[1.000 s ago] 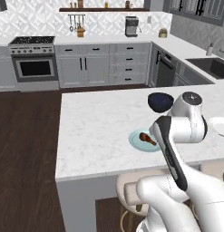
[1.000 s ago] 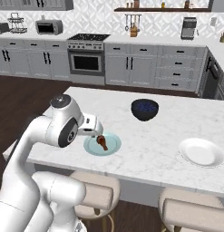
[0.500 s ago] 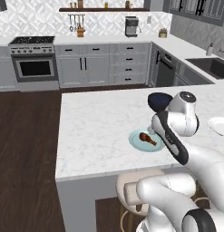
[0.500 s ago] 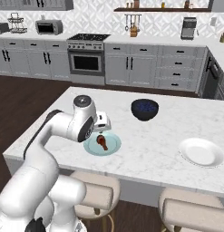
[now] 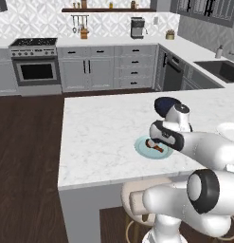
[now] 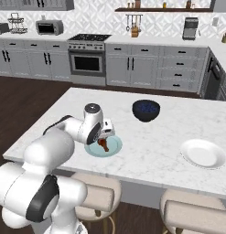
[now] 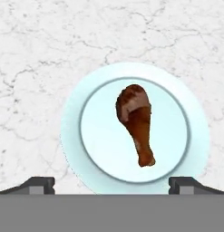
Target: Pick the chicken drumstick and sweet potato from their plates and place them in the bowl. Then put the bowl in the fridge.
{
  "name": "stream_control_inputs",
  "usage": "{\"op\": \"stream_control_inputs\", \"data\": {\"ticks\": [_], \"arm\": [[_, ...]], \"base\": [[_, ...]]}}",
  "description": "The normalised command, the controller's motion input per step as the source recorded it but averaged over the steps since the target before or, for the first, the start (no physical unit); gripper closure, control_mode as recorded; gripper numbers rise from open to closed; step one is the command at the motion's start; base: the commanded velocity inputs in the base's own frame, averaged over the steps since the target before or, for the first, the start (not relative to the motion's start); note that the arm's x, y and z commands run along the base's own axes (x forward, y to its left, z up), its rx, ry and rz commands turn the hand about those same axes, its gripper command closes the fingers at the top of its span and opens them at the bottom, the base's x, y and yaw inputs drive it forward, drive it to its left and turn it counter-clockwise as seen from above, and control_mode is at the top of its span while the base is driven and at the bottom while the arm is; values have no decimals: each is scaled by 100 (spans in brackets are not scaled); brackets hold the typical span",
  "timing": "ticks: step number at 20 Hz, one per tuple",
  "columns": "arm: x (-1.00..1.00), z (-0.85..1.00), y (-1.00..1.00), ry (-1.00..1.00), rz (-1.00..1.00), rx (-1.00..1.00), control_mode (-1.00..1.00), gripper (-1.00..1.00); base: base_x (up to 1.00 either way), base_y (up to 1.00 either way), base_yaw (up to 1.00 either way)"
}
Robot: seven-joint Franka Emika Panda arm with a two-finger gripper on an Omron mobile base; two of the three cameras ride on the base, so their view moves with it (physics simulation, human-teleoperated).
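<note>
Spread wide, the pincer (image 7: 111,186) was held above the drumstick (image 7: 136,122), which lay alone on the teal plate (image 7: 86,158) on the marble counter (image 7: 41,45). Nothing was gripped. No writing or brand could be read anywhere.

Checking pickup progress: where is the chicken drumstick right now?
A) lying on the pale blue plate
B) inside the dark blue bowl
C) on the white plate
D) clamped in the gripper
A: the chicken drumstick lies on the pale blue plate, with the open gripper above, not touching it.
</note>
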Motion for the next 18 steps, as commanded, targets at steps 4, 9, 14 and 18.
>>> {"op": "stream_control_inputs", "data": {"ticks": [4, 9, 14, 18], "arm": [[47, -24, -19, 1, 8, 0, -100, -100], [30, -33, -6, 0, 6, 0, -100, -100], [22, -52, 2, 2, 3, 0, -100, -100], [16, -47, 4, 2, 4, 0, -100, -100]], "base": [[0, 0, 0], [0, 0, 0], [0, 0, 0], [0, 0, 0]]}}
